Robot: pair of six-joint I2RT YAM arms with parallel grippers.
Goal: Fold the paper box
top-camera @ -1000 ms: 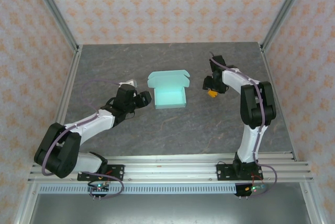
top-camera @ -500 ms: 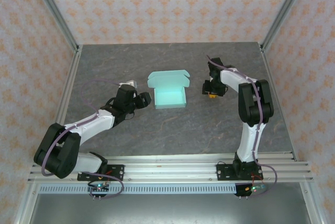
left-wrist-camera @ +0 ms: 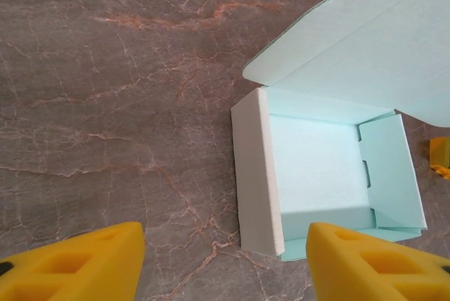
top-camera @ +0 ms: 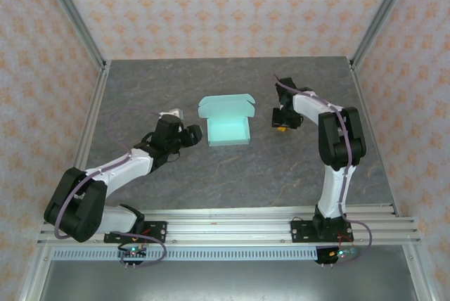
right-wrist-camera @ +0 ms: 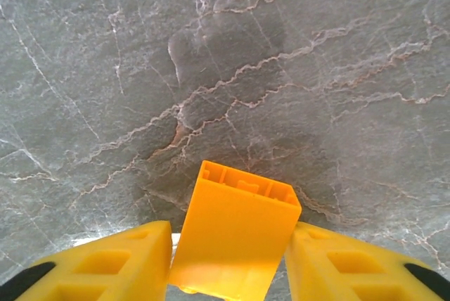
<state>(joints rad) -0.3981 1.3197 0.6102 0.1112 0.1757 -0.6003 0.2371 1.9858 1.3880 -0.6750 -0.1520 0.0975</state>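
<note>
Closing since earlier, right gripper straddled one orange block; left gripper gaped; its wrist view showed one paper box's interior.

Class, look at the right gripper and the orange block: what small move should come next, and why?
Probably finish closing the right gripper on the orange block, then lift it. The block sits tilted between the fingers, which nearly touch its sides, on the table right of the paper box, whose lid stands open.
</note>
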